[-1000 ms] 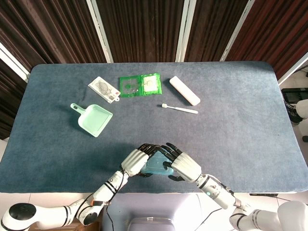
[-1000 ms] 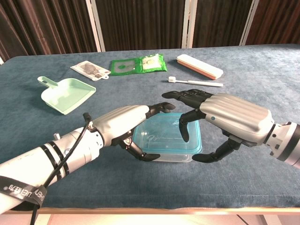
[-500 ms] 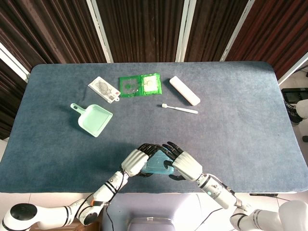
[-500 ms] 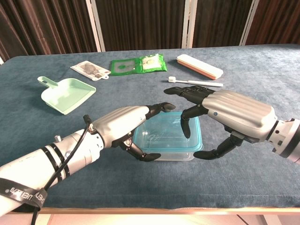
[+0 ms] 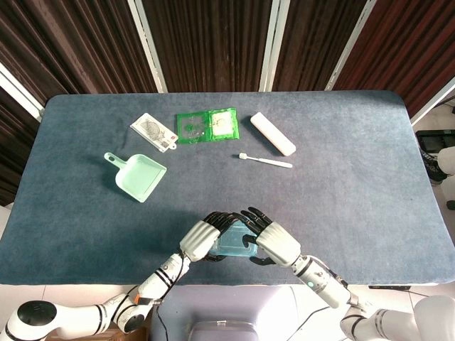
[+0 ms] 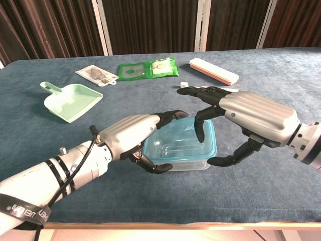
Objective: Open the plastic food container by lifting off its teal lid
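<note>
Near the table's [image 5: 370, 177] front edge, the right hand [image 6: 251, 116] has risen, fingers gripping the lid's edge; the left hand [image 6: 131, 131] steadies the container [image 6: 173, 159], lid [image 6: 178, 143] still seated.

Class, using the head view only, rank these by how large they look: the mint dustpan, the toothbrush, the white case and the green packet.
1. Green packet and mint dustpan: near equal, not ranked.
2. White case.
3. Toothbrush, thinnest.
</note>
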Motion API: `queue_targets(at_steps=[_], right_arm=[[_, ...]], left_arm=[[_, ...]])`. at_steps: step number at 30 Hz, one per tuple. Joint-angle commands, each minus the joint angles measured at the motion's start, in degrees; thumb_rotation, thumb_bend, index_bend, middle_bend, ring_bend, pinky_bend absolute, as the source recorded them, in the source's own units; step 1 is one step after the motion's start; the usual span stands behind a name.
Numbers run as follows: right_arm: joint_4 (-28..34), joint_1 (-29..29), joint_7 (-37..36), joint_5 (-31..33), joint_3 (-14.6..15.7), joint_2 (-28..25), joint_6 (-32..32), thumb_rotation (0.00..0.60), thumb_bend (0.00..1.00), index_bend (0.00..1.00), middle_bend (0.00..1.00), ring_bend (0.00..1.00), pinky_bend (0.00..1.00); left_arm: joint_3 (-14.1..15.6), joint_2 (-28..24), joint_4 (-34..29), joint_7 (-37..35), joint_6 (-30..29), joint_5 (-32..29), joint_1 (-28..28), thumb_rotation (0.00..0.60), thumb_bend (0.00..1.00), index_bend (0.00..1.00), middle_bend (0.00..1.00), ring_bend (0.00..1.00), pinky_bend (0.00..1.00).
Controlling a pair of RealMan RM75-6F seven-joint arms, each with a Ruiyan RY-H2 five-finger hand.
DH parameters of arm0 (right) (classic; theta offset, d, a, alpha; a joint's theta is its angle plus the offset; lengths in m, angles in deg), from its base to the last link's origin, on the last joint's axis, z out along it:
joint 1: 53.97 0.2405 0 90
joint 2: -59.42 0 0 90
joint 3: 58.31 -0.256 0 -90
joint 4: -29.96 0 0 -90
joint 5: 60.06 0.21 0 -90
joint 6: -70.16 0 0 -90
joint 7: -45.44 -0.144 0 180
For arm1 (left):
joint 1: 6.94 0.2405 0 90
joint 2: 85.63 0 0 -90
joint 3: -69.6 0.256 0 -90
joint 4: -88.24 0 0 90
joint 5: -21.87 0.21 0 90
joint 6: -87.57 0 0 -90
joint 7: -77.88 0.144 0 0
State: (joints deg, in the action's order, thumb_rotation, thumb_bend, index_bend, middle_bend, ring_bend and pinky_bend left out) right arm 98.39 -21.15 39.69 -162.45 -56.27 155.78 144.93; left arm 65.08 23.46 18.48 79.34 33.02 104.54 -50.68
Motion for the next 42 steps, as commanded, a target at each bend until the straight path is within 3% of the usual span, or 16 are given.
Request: queue_targets(at_steps=[1,20,26,29,37,42], right_arm=[[0.4,0.0,-0.4,0.2,0.0,-0.3,0.1,0.600,0.35,0.65,0.10,0.00,0.00],[1.5,0.4,0.1,0.9,-0.5,-0.9,0.1,0.600,0.35,0.64,0.10,0.00,0.00],[1.5,1.1,1.1,1.6,-1.3,-0.2,-1.0,0.600,0.40,0.65,0.10,0.00,0.00],[1.2,1.7,1.6,2.3,-1.7,0.7,-2.1,0.600,0.43,0.66,0.11,0.00,0.00],[0.3,1.9,3.3,1.4,-1.5,2.5,-1.5,0.600,0.65,0.72,0.15,0.00,0.00],[0.1,1.6,3.1,1.2,-1.3,2.4,-0.4,0.600,0.72,0.74,0.16,0.00,0.00]], left_arm=[[0.0,0.1,0.1,0.0,0.0,0.0,0.0,0.600,0.28,0.04,0.76,0.55,0.67],[0.4,0.4,0.4,0.4,-0.1,0.7,0.2,0.600,0.29,0.04,0.76,0.55,0.68],[0.8,0.0,-0.6,0.6,-0.6,1.4,0.3,0.600,0.29,0.04,0.76,0.55,0.68],[1.0,-0.3,-1.3,0.8,-1.1,1.8,0.5,0.600,0.29,0.04,0.76,0.55,0.68],[1.2,-0.9,-2.7,0.1,-2.3,2.7,1.0,0.600,0.29,0.04,0.75,0.54,0.66],[1.6,-1.1,-2.7,-2.1,-3.0,3.6,1.3,0.600,0.29,0.04,0.70,0.48,0.49]])
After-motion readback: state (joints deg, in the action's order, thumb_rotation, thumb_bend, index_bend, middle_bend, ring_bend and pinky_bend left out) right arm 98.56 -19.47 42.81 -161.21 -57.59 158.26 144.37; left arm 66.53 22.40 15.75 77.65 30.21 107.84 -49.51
